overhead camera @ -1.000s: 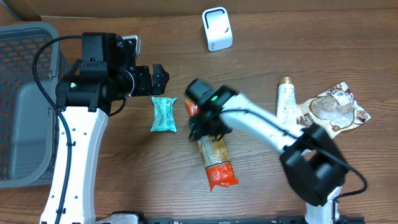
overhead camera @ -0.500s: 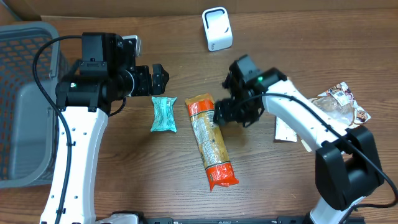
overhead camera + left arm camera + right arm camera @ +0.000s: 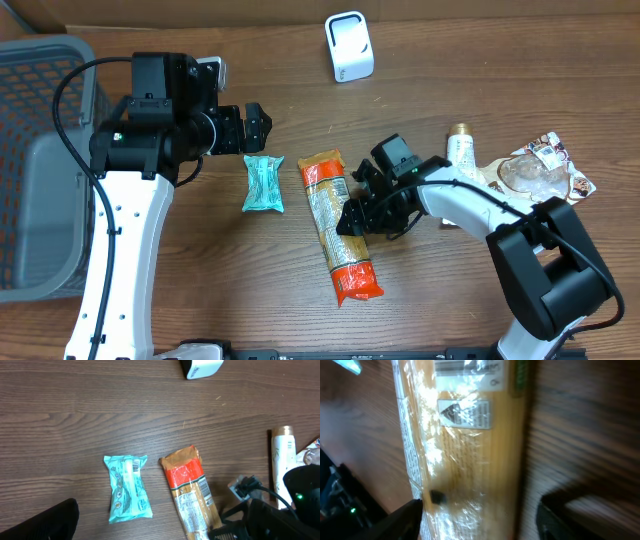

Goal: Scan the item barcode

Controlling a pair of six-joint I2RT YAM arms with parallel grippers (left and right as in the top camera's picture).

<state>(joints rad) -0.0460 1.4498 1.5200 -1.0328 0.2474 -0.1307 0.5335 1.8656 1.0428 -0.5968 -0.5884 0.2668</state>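
So, overhead: the pasta pack lies mid-table, with the snack just left of it and the scanner well behind. The right gripper is spread open at the pack's edge, and the left gripper is open near the snack. Left wrist: a tube lies off to the right. Right wrist: the barcode faces up.

You get even, bright overhead light — soft shadows fall on the tabletop, nothing blown out. Your right wrist view is blurred and dimmer, with glare streaking the pasta packet wrap; the left wrist view is sharp.
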